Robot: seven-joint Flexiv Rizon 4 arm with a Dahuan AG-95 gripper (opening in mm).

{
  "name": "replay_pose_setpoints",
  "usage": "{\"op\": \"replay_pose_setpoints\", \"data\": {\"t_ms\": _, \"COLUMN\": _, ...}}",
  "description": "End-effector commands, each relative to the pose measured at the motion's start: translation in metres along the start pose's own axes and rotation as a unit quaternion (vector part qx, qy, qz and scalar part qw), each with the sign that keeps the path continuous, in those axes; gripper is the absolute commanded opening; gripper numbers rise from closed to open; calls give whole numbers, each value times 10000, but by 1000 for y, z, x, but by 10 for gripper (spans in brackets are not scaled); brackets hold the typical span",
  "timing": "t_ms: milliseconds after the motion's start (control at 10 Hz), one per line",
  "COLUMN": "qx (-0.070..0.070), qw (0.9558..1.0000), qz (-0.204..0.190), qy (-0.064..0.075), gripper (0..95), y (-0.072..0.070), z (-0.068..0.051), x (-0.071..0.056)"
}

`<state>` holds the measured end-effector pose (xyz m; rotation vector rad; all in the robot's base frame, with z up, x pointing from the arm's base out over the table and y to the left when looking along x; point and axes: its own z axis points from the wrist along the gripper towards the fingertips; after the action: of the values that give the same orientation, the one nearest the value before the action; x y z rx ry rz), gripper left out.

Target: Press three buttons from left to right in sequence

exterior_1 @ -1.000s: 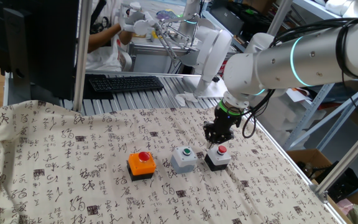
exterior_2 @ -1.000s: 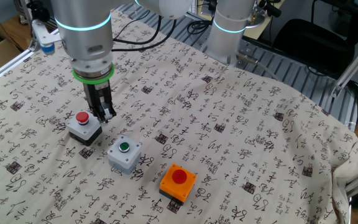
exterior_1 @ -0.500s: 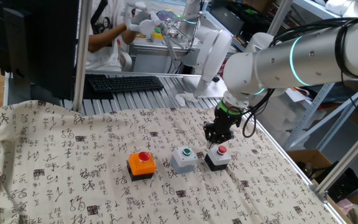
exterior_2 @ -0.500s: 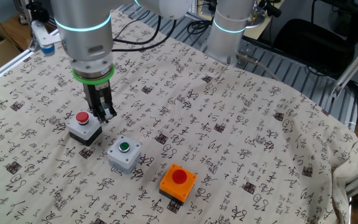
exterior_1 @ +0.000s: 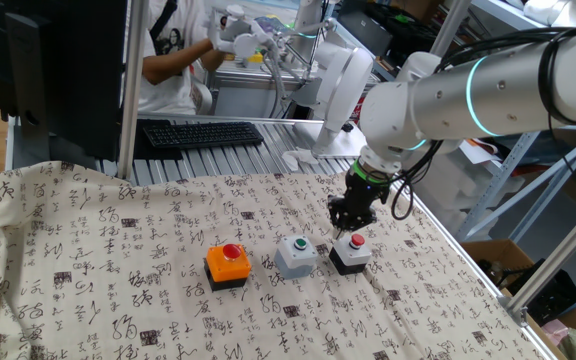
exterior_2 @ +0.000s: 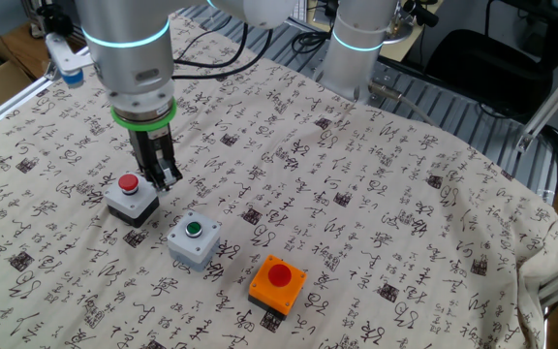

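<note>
Arm (exterior_2: 129, 58) cut off at top edge, person (exterior_1: 173, 55) half hidden behind post

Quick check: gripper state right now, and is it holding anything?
Gripper: shut, holding nothing, pointing down beside the black box with red button.

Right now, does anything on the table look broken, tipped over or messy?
Nothing stands out. The orange box with the red button, the light grey box with the green button and the black box with the small red button all sit upright in a row. Only the printed cloth is rumpled at its edges.
</note>
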<state>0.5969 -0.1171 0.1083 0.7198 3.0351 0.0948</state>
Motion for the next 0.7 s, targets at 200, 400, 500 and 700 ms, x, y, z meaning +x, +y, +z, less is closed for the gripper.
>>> {"op": "replay_pose_setpoints", "data": {"t_ms": 200, "qx": -17, "qw": 10000, "qz": -63, "qy": -17, "gripper": 0, "y": -1, "z": 0, "x": 1}}
{"op": "replay_pose_setpoints", "data": {"t_ms": 400, "qx": -2, "qw": 9999, "qz": -113, "qy": -18, "gripper": 0, "y": -1, "z": 0, "x": 1}}
{"op": "replay_pose_setpoints", "data": {"t_ms": 500, "qx": 0, "qw": 9999, "qz": -123, "qy": -15, "gripper": 0, "y": -1, "z": 0, "x": 1}}
{"op": "replay_pose_setpoints", "data": {"t_ms": 700, "qx": -23, "qw": 9997, "qz": -261, "qy": -34, "gripper": 0, "y": -1, "z": 0, "x": 1}}
